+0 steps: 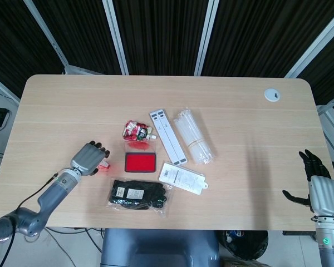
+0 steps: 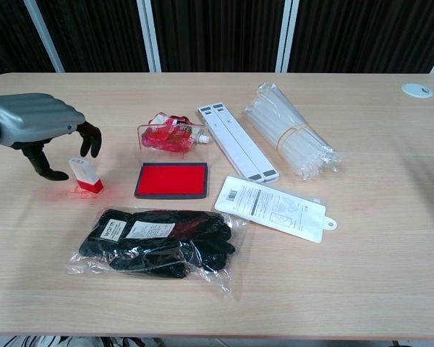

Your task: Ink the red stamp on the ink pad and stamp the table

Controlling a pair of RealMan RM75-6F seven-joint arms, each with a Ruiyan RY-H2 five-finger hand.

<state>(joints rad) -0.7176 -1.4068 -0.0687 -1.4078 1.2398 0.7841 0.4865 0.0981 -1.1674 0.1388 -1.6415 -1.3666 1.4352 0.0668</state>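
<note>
The red stamp stands upright on the table, white top and red base, with a faint red smear around its foot; it also shows as the stamp in the head view. The ink pad, a red rectangle in a dark frame, lies just to its right, also visible as the ink pad. My left hand arches over the stamp with fingers curled down, thumb to the stamp's left and fingertips behind its top, a gap still showing. In the head view the left hand covers part of the stamp. My right hand hovers open over the table's right end.
A bagged pair of black gloves lies in front of the pad, a white card packet to its right. Behind the pad lie a red pouch, white strips and a bundle of clear tubes. A cable grommet sits far right.
</note>
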